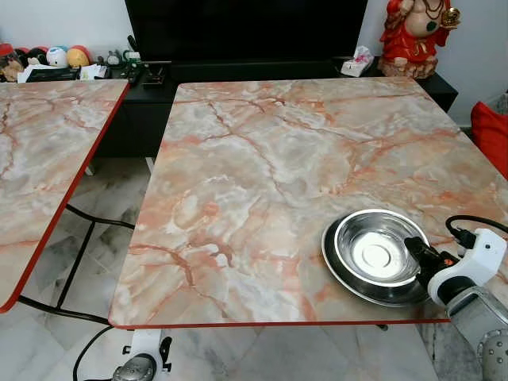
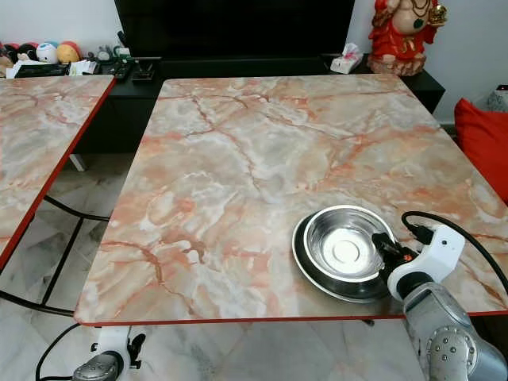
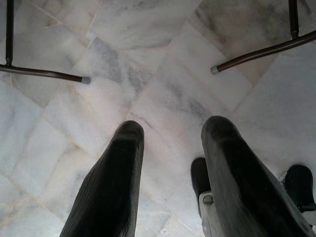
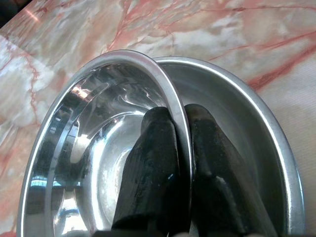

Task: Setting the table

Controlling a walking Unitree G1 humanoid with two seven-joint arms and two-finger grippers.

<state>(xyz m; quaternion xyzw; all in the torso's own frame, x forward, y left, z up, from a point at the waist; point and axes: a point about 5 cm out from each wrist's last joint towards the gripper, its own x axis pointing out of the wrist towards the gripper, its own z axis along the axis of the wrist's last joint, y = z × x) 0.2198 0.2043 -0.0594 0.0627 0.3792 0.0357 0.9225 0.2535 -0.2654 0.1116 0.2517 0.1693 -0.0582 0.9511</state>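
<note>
A shiny metal bowl (image 1: 375, 252) sits inside a bigger metal plate (image 1: 349, 279) near the front right corner of the marble table (image 1: 262, 175). The right gripper (image 4: 180, 143) pinches the bowl's rim, one finger inside and one outside. The left gripper (image 3: 170, 173) hangs with fingers apart above the tiled floor (image 3: 163, 74).

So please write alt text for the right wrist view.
The right gripper pinches the rim of a steel bowl, one finger inside and one outside. The bowl sits in a steel plate on a marble-patterned table.
</note>
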